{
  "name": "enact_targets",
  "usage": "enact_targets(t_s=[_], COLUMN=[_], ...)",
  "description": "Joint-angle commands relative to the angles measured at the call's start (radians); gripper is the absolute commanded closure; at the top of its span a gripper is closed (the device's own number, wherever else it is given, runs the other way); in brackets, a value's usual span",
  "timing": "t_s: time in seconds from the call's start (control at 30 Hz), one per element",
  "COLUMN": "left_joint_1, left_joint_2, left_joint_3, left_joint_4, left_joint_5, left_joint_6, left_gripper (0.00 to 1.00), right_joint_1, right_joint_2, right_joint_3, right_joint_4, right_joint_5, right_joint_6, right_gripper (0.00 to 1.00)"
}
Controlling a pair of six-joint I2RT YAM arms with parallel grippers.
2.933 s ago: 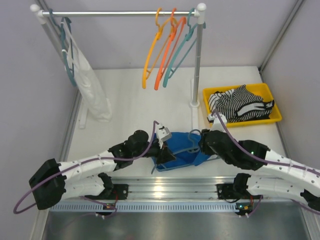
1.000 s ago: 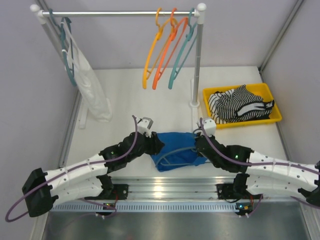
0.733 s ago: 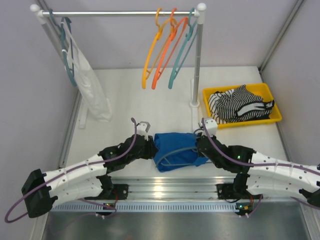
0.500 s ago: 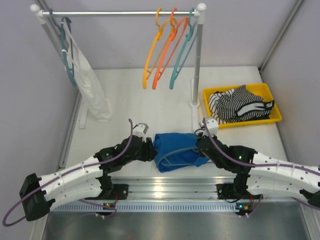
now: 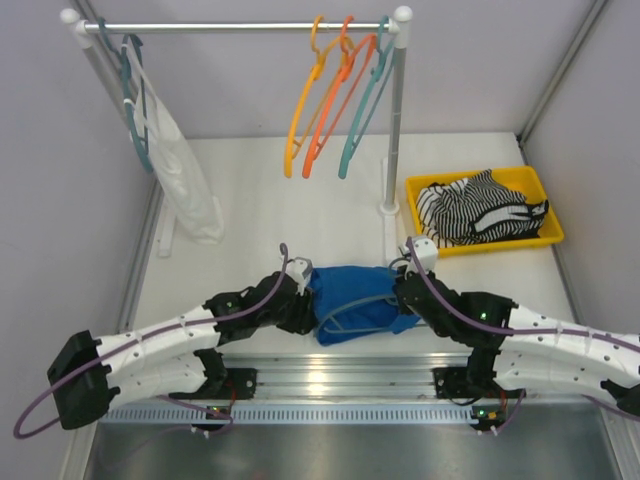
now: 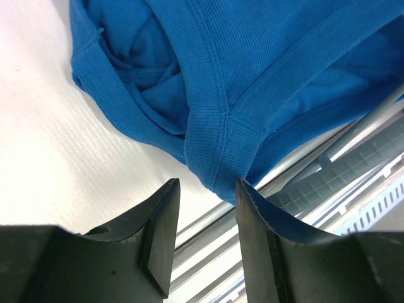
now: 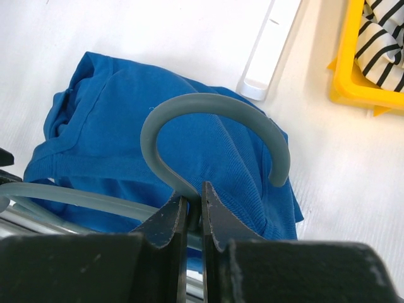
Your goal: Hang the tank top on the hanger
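The blue tank top [image 5: 355,300] lies crumpled on the table near the front edge, between my two arms. The slate-teal hanger [image 5: 360,305] lies over it. My right gripper [image 7: 194,192] is shut on the hanger's neck just below its hook [image 7: 208,120], above the tank top [image 7: 126,145]. My left gripper [image 6: 205,189] is open at the tank top's left front corner; a ribbed strap seam [image 6: 211,142] sits just beyond its fingertips, the right finger touching the fabric edge. In the top view the left gripper [image 5: 305,305] is against the cloth's left side.
A rack [image 5: 240,26] at the back holds orange and teal hangers [image 5: 330,95] and a white garment [image 5: 180,165]. A yellow tray [image 5: 545,238] with a striped garment [image 5: 480,212] is at right. The rack's post [image 5: 393,130] stands behind the tank top. A metal rail [image 5: 340,375] runs along the front.
My left gripper pulled back left off the tank top, then came in again low to its left front corner. The right gripper has closed on the hanger, nearly still.
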Motion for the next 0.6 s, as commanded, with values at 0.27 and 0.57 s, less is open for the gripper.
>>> enact_targets(t_s=[0.27, 0.57], left_joint_1=[-0.005, -0.005], left_joint_2=[0.06, 0.083], left_joint_3=[0.04, 0.012], left_joint_4=[0.057, 0.127], left_joint_5=[0.144, 0.181], left_joint_6=[0.095, 0.098], left_gripper=[0.53, 0.51], right_joint_1=[0.012, 0.012], right_joint_2=[-0.041, -0.043], right_joint_3=[-0.009, -0.013], right_joint_4=[0.016, 0.021], right_joint_5=[0.0, -0.006], right_joint_6=[-0.017, -0.017], right_gripper=[1.0, 1.0])
